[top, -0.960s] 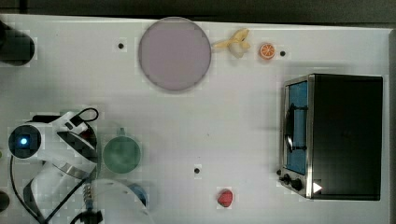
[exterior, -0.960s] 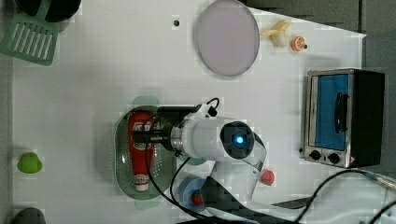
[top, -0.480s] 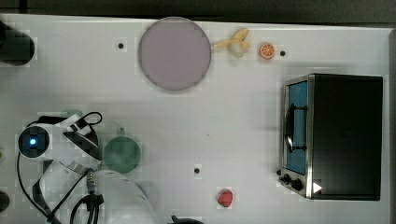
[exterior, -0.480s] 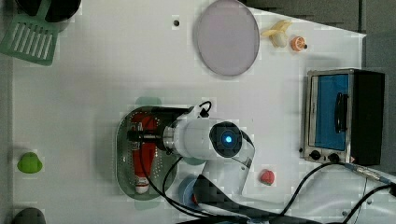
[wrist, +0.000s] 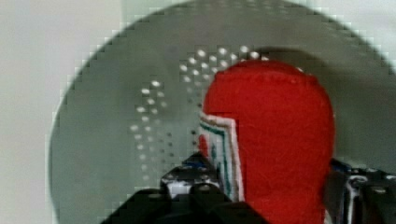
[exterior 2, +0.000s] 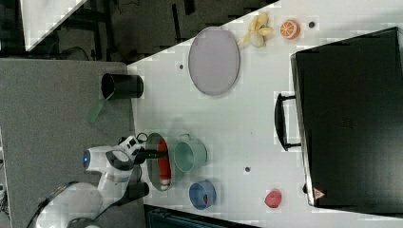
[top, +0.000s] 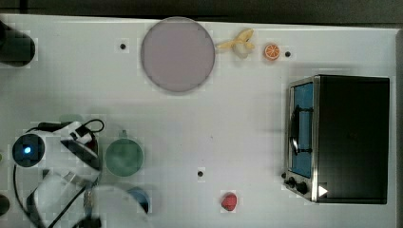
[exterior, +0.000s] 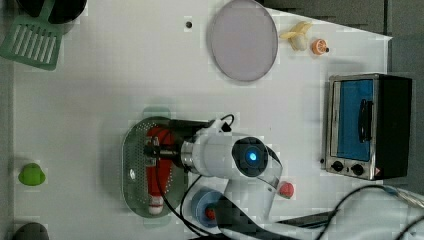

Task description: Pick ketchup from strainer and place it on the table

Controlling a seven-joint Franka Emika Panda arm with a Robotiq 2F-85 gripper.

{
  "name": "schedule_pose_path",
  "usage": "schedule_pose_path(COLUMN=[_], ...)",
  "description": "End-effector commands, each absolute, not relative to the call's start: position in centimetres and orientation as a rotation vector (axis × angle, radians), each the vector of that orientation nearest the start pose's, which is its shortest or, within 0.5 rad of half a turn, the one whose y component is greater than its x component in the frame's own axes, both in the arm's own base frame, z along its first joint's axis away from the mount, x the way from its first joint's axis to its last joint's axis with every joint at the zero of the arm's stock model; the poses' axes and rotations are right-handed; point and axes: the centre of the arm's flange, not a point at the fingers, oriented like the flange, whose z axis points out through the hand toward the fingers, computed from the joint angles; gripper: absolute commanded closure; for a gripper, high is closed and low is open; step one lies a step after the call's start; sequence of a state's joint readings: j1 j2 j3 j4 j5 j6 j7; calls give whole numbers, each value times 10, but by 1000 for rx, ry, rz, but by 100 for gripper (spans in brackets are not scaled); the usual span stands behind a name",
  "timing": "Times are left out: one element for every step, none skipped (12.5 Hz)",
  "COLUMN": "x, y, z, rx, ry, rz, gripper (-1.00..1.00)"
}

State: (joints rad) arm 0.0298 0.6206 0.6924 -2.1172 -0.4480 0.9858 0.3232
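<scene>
While my end effector (wrist: 275, 196) reaches down into the pale green oval perforated plastic strainer (exterior: 134, 150), its fingers (wrist: 187, 179) sit either side of the small red ketchup squeeze bottle (exterior: 159, 170) lying there; they clench it.
</scene>
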Motion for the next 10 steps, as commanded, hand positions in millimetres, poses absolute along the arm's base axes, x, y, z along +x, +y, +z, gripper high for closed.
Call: schedule_pose_path(x=[431, 437, 443, 450, 459, 468, 477, 488, 501, 516], y=[402, 397, 391, 384, 377, 368, 356, 341, 322, 300], z=[282, 304, 325, 345, 362, 375, 386, 394, 400, 407], rx=[-2970, -2967, -2969, -2975, -2981, -2990, -3000, -3005, -3003, -3009], ry=[318, 353, 360, 348, 332, 306, 286, 270, 270, 265], rz=[30, 12, -16, -46, -62, -55, -13, 53, 118, 148], gripper=[-18, -18, -18, -18, -18, -18, -18, -18, -18, -18])
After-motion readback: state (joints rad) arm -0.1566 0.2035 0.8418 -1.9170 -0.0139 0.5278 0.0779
